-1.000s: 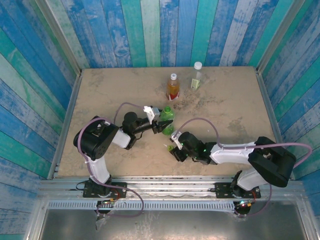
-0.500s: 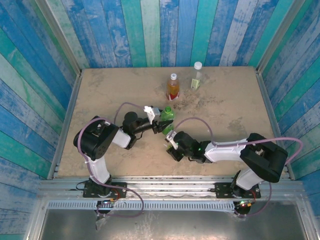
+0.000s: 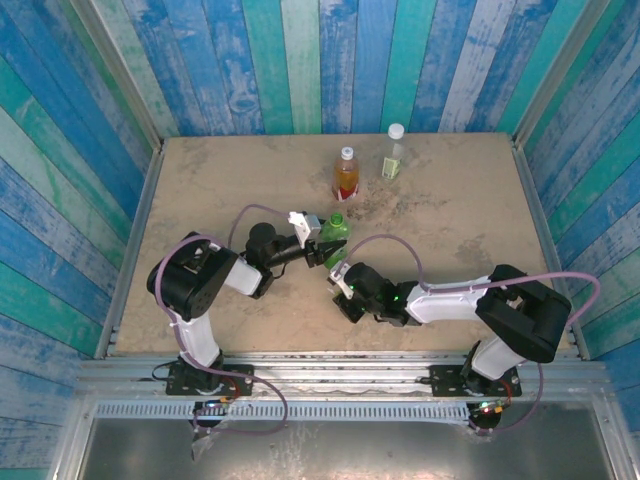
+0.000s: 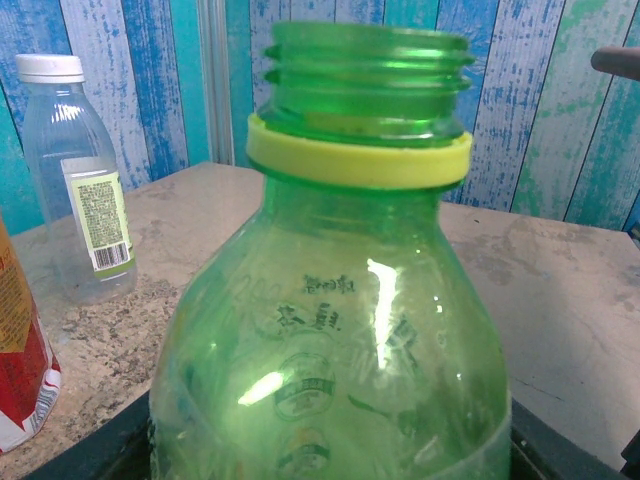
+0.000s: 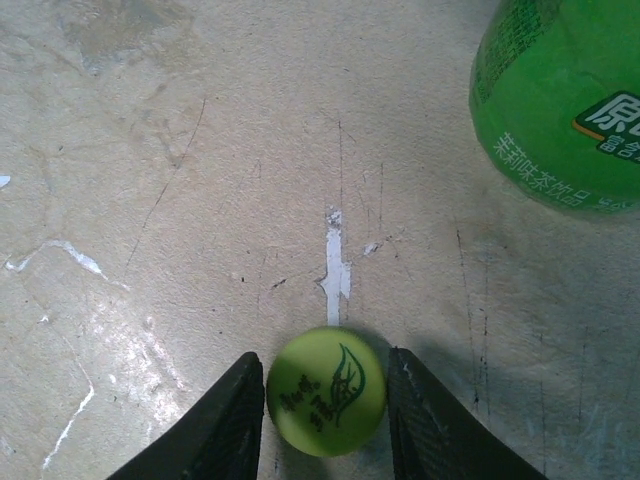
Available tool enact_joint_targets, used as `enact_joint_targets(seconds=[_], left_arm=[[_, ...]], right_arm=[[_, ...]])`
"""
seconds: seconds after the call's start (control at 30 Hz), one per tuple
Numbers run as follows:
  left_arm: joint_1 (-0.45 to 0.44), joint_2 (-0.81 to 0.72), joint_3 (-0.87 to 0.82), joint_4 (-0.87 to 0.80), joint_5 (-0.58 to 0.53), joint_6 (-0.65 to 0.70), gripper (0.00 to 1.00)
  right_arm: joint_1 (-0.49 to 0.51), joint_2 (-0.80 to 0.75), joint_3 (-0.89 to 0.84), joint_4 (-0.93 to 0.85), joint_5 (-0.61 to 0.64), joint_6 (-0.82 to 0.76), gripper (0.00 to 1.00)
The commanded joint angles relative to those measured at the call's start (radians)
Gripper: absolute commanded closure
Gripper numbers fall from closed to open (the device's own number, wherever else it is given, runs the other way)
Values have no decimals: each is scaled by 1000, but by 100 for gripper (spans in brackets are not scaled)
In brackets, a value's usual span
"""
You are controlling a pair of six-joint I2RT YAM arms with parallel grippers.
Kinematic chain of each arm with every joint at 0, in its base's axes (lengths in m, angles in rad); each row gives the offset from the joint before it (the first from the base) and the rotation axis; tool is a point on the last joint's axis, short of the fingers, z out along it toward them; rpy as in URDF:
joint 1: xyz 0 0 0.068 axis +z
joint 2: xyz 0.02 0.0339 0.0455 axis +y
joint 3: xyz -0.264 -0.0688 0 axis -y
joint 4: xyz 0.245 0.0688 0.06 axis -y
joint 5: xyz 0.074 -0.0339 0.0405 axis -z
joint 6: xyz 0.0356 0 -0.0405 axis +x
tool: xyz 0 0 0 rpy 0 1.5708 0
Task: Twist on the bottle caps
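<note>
My left gripper [image 3: 320, 244] is shut on the body of the green bottle [image 3: 336, 233], which stands upright mid-table. In the left wrist view that green bottle [image 4: 340, 330] has a bare threaded neck above a yellow ring [image 4: 360, 162]. The yellow-green cap [image 5: 326, 392] with a leaf print lies flat on the table. My right gripper [image 5: 325, 362] is low over the cap, its two dark fingers [image 5: 225, 420] on either side of it, not yet closed on it. In the top view the right gripper [image 3: 341, 282] sits just in front of the green bottle.
At the back stand an amber bottle with a red label [image 3: 346, 174] and a clear bottle [image 3: 393, 153], both wearing white caps. The clear bottle [image 4: 85, 200] is also in the left wrist view. Blue plank walls [image 3: 320, 60] surround the sandy table [image 3: 450, 220].
The right gripper's jaws have closed in from wide apart to either side of the yellow-green cap, and the arm has shifted slightly left. The left gripper and green bottle have not moved.
</note>
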Motion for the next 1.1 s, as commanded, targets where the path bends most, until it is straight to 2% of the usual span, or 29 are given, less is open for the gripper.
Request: enact_joint_targets(seconds=[0.0,0.13,0.23,0.3,0.83,1.07], left_arm=[[0,20,7,-50,3,24,41],[0,20,8,-50,4,23,41],[0,20,9,-50,5,23,40],[1,20,9,-51,5,23,40],[1,23,11,-57,6,23,40],[1,20,10,-60,7,25,40]], right_arm=[[8,4,18,-7,10,-1,66],[10,1,18,-9,13,1,67],[10,4,19,-10,17,2,60],[10,9,22,-10,16,2,58],[12,32,33,-13,18,6,63],[11,22,30,-17,23,10,69]])
